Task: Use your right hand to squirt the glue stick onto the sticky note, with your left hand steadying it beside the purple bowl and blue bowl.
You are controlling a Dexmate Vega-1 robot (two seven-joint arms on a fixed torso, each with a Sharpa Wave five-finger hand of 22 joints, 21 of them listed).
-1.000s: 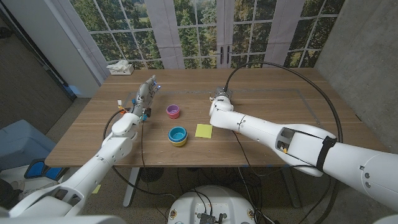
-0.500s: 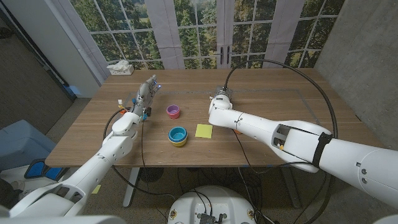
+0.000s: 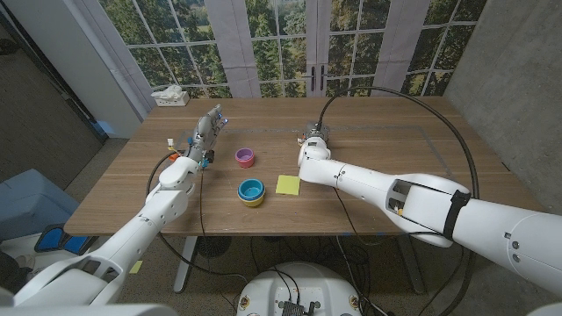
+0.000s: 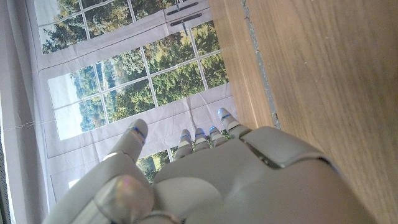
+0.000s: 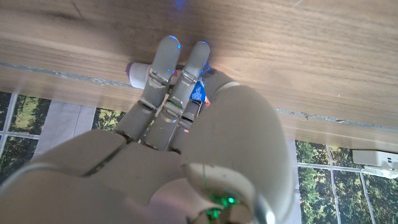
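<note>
The yellow sticky note (image 3: 287, 184) lies on the table right of the blue bowl (image 3: 251, 190), with the purple bowl (image 3: 244, 157) just behind that. My right hand (image 3: 313, 138) is down on the table behind the note. In the right wrist view its fingers (image 5: 177, 81) curl over the glue stick (image 5: 136, 74), whose white end and blue label show beneath them. My left hand (image 3: 206, 132) stands left of the purple bowl, apart from it, fingers stretched out (image 4: 205, 134) and holding nothing.
A tissue box (image 3: 169, 96) sits at the far left corner of the table. A small white object (image 3: 167, 142) lies left of my left hand. A black cable (image 3: 413, 101) arcs over the table's right half. Windows stand behind the far edge.
My right wrist has shifted slightly back and forth over the same spot. The left arm, the bowls and the note have not moved.
</note>
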